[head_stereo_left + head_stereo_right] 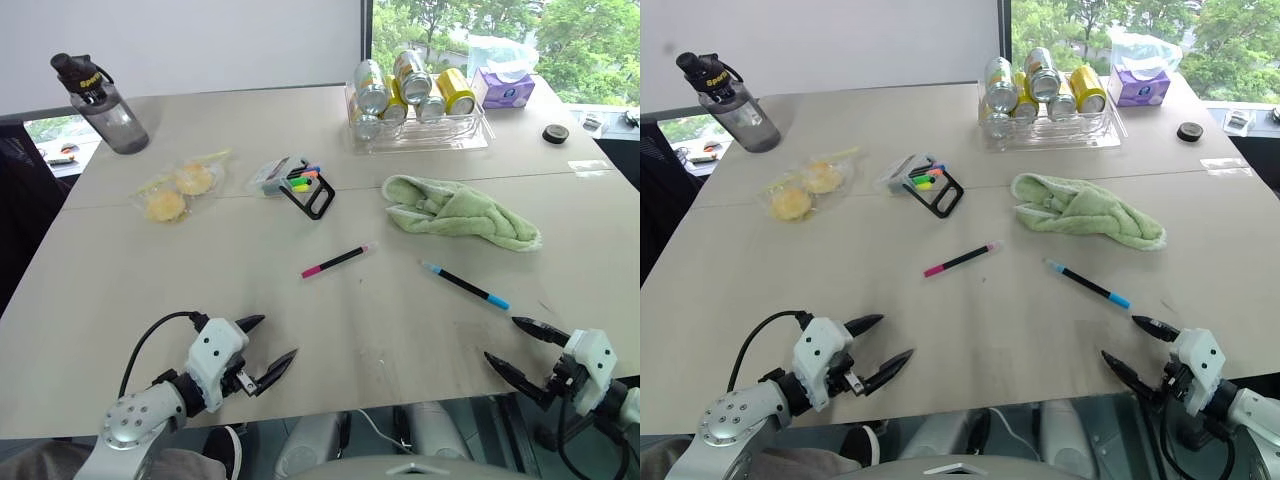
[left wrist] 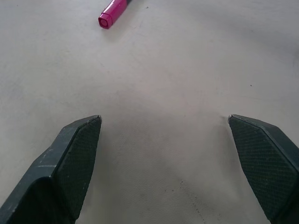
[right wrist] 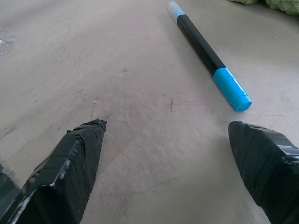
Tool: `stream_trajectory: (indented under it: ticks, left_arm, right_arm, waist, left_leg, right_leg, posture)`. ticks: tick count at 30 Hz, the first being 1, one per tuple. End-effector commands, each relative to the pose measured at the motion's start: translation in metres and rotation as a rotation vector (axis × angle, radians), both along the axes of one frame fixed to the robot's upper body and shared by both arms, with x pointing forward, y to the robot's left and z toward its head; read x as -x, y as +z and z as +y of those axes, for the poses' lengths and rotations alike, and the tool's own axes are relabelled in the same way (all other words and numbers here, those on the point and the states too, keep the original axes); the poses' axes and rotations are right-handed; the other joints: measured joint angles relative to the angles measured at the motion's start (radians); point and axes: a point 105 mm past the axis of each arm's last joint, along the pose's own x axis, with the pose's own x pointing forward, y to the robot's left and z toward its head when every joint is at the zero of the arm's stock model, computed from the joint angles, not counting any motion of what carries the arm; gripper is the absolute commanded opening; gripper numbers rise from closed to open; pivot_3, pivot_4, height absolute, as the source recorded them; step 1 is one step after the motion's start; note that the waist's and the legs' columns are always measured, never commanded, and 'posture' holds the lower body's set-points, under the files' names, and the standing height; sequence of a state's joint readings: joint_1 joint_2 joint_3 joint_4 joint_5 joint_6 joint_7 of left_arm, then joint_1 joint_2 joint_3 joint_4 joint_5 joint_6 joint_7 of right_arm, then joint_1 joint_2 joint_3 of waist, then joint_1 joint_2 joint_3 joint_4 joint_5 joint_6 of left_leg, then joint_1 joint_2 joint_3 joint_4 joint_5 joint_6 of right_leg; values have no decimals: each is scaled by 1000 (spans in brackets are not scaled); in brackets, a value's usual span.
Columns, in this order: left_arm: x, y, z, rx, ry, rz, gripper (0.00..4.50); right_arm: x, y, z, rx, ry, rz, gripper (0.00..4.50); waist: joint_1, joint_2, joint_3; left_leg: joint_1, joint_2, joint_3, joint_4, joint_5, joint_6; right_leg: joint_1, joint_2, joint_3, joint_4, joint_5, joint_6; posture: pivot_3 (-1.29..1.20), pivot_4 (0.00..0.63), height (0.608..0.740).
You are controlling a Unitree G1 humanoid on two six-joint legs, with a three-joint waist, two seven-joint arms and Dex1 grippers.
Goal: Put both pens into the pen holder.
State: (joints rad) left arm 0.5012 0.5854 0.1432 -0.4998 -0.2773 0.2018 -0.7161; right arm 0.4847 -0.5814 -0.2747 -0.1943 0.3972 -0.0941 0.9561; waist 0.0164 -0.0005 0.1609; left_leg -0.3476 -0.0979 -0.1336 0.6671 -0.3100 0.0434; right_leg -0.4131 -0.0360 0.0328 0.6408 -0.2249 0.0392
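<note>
The left tool [image 1: 270, 342] hovers low over the near edge of the pale worktop [image 1: 250, 290], its two black fingers spread wide and holding nothing; the right tool [image 1: 515, 345] sits at the near right edge, likewise spread wide and empty. Just beyond the right tool lies the blue-ended pen [image 1: 466, 285], a slim black barrel with a light-blue cap at the near end and a paler tip at the far end, angled across the worktop. The pink-ended pen [image 1: 336, 261] lies near the middle, well apart from the left tool, black in the barrel with a magenta near end and a paler pink far end. Farther back stands the pen holder [image 1: 290, 182], a small clear box tipped on a black angular frame, with green, orange and blue marker tips showing; both pens are outside it. To its right lies a crumpled green cloth [image 1: 460, 212], to its left a clear bag of yellow buns [image 1: 175, 190]. At the far left stands a dark water bottle [image 1: 105, 100] whose lid carries yellow lettering too small to read. A clear tray of drink cans [image 1: 415, 95] and a purple tissue box [image 1: 505, 90] sit at the far right. The left wrist view brings up the pink pen's flat magenta end; the right wrist view shows the blue cap's squared tip and faint scuffs on the worktop.
</note>
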Motion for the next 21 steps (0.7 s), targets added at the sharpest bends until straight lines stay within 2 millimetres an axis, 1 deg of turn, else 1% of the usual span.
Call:
stream_trajectory:
  ticks: [1, 4, 17, 21]
  left_arm:
    - [1, 3, -5, 11, -35, -2, 4468]
    - [4, 5, -10, 49, -66, -2, 4468]
    - [4, 7, -12, 72, -61, -6, 4468]
    - [4, 8, -12, 71, -64, -14, 4468]
  right_arm:
    - [1, 8, -5, 11, -15, -42, 4481]
    - [2, 8, -7, 20, -20, -44, 4481]
    - [-4, 12, -11, 33, -12, -55, 4481]
    - [-8, 17, -12, 27, -14, -71, 4481]
  waist:
    - [0, 0, 0]
    - [0, 0, 0]
    - [0, 0, 0]
    - [0, 0, 0]
  left_leg:
    - [0, 0, 0, 0, 0, 0]
    - [0, 0, 0, 0, 0, 0]
    - [0, 0, 0, 0, 0, 0]
    - [0, 0, 0, 0, 0, 0]
  right_leg:
    - [0, 0, 0, 0, 0, 0]
    - [0, 0, 0, 0, 0, 0]
    - [0, 0, 0, 0, 0, 0]
    - [0, 0, 0, 0, 0, 0]
  posture:
    - [0, 150, 740]
    - [0, 150, 740]
    - [0, 150, 740]
    - [0, 150, 740]
